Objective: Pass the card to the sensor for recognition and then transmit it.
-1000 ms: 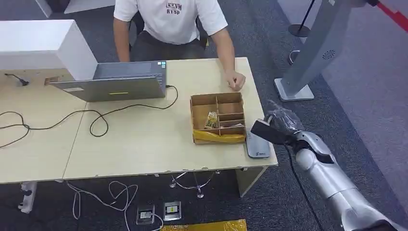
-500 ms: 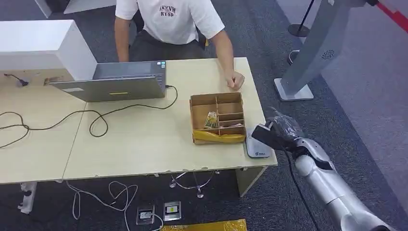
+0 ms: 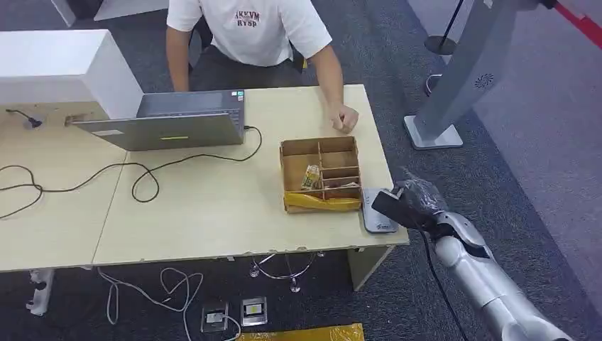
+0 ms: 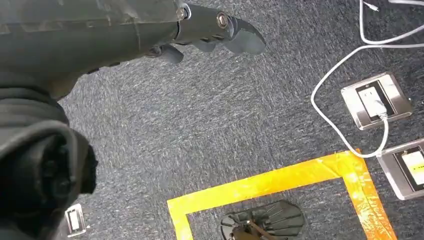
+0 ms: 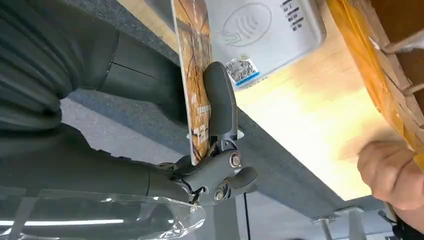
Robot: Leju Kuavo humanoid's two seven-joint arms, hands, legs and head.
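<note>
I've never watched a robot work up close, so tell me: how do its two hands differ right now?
The right robot hand holds a card by the edge of the desk, beside the grey card reader; the left robot hand holds nothing. The right is raised to desk height; the left hangs over the carpet and its yellow tape. Both have dark grey fingers.

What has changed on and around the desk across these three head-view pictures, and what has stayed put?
The right hand, holding the card, has moved lower and closer to the grey card reader at the desk edge. The person's fist shifted slightly. The cardboard box, laptop and cables stayed put.
</note>
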